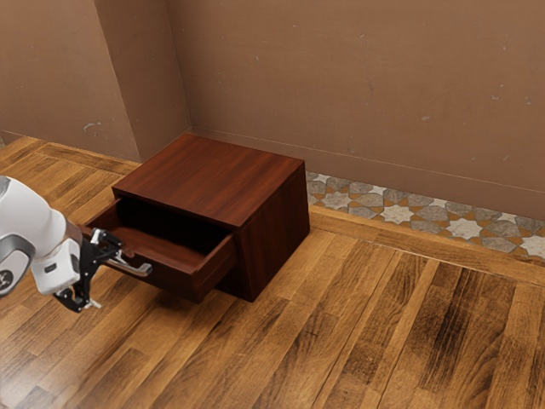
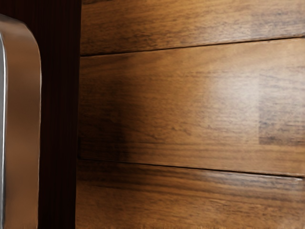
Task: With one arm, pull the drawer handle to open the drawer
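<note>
One pincer (image 1: 109, 252) is at work here, and it looks open at the drawer handle (image 1: 132, 267), its black fingers spread wide, only the upper one at the end of the silver bar nearer the arm. The rest of the bar runs away from the pincer toward the exterior view's right. The handle's long axis lies level along the drawer's front panel, across the line of pull, so the coming move turns on drawing straight back, square to the bar, out of the cabinet mouth and toward the exterior view's lower left.

In the wrist view the handle (image 2: 19, 124) sits large and rounded just under the hand. A dark strip of the drawer front (image 2: 59, 119) lies beside it and the plank floor (image 2: 190, 119) beyond.

The drawer (image 1: 183, 256) already stands partway out of the cabinet (image 1: 213, 175), with its dark inside showing under the cabinet top. It probably has more travel left.

The arm (image 1: 30, 239) comes in low from the exterior view's left, its white wrist bent so the hand points across at the drawer front, close above the floor (image 1: 383, 324).
</note>
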Controlling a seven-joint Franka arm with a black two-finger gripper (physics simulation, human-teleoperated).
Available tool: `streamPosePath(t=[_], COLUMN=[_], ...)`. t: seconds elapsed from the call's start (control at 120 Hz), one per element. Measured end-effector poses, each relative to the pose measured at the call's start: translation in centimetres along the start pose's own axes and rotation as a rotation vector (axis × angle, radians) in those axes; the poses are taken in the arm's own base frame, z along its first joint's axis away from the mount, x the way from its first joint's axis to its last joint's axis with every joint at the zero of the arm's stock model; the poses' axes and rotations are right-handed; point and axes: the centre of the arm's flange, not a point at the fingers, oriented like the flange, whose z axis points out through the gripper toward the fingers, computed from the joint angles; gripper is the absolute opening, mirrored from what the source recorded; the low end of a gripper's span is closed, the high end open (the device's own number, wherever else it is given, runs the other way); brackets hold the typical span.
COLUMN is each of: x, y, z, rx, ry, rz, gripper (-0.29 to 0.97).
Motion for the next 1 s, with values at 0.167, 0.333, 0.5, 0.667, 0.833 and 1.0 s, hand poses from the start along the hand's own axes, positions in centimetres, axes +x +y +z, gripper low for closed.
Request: streamPosePath(t=[0.167, 0.333, 0.5, 0.667, 0.833, 1.0], x=[0.0, 0.1, -0.1, -0.6, -0.9, -3.1], y=[0.6, 0.5, 0.7, 1.4, 1.5, -0.2], z=[-0.2, -1.5, -3.5, -4.0, -7.0, -10.3], rx=[-0.029, -0.002, 0.052, 0.060, 0.107, 0.094], ry=[0.005, -0.002, 0.013, 0.020, 0.031, -0.012], rz=[-0.005, 0.027, 0.026, 0.021, 0.021, -0.006], gripper=[0.62, 0.25, 0.46, 0.58, 0.63, 0.66])
